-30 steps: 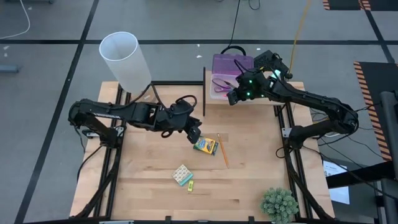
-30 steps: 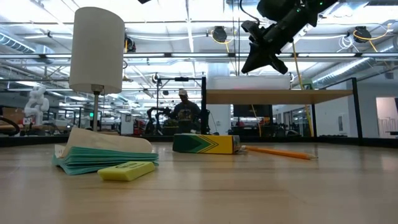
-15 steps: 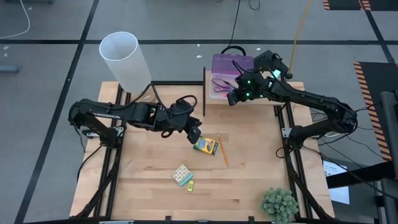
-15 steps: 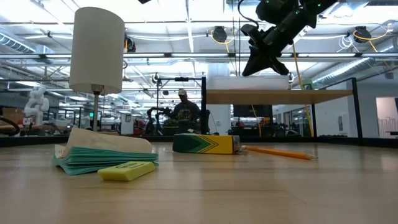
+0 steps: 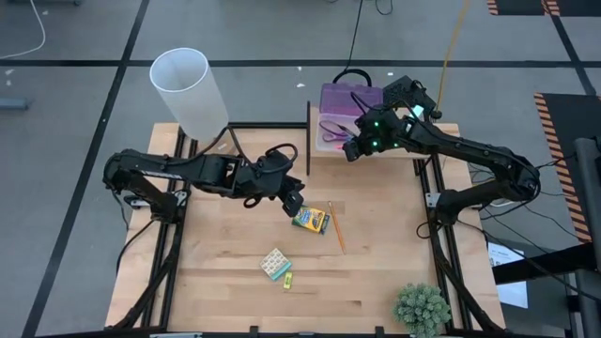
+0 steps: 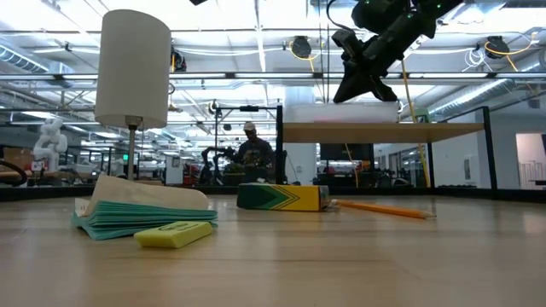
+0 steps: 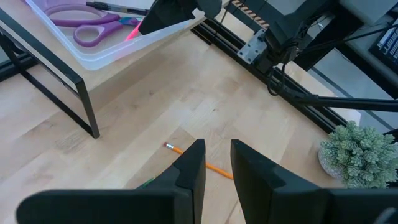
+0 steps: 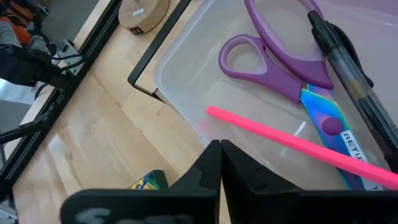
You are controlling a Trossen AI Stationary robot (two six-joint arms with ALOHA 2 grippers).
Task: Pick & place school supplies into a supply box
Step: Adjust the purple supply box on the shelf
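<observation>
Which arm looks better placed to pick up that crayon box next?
Probably the left: its gripper hovers right beside the crayon box, while the right gripper is over the supply box.

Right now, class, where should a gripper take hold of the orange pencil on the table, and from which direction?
Grip the pencil across its thin middle, coming straight down from above: it lies flat on the table, with the crayon box close beside one end.

Bright, even overhead light; soft shadows, ceiling lights glaring in the low view.
</observation>
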